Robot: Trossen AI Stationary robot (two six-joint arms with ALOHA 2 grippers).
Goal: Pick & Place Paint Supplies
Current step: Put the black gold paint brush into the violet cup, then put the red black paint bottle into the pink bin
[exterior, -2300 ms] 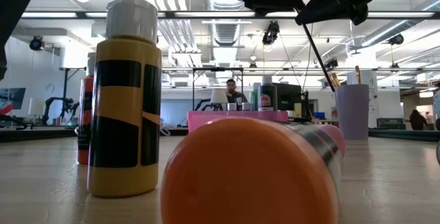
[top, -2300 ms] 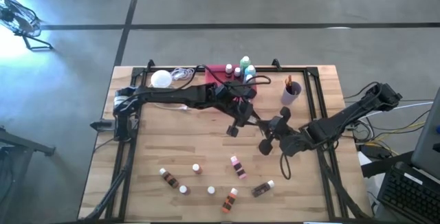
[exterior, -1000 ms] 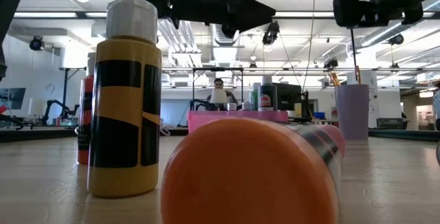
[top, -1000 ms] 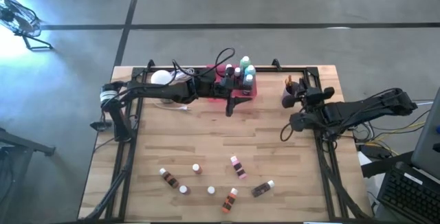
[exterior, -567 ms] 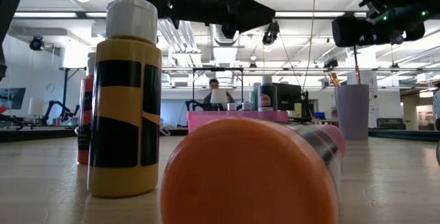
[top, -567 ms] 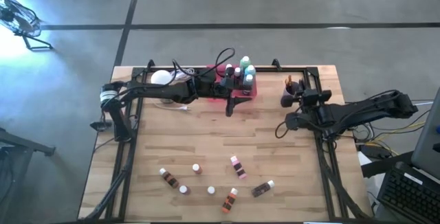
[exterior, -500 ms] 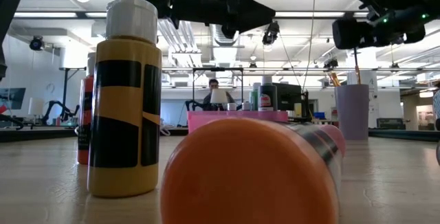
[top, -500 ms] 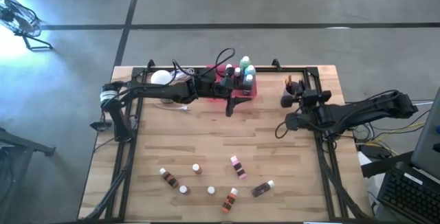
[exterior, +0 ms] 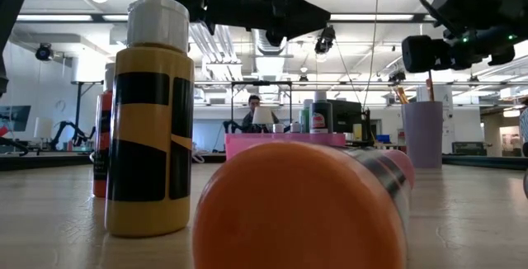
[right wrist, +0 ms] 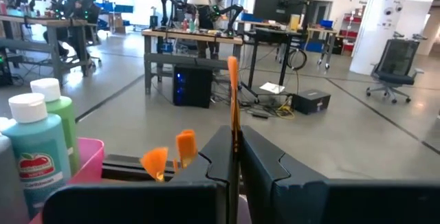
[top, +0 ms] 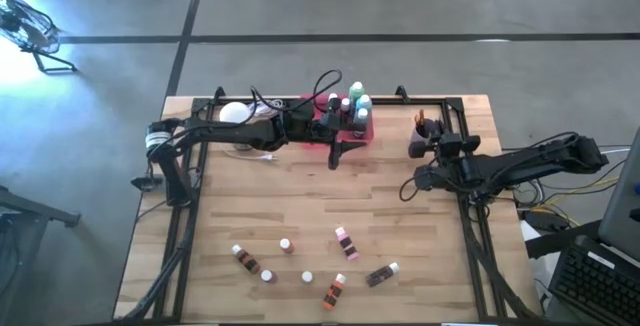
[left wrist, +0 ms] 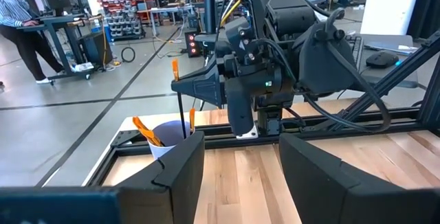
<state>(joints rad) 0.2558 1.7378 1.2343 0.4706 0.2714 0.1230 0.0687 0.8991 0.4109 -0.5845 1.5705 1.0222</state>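
Seven small bottles (top: 340,239) lie unsorted at my table's near edge, several sit in the pink tray (top: 362,133); left gripper (top: 340,152), jaws parted and empty, hovers beside it, right gripper (top: 408,188) pinches a paintbrush (right wrist: 233,104) near the cup (top: 421,143).
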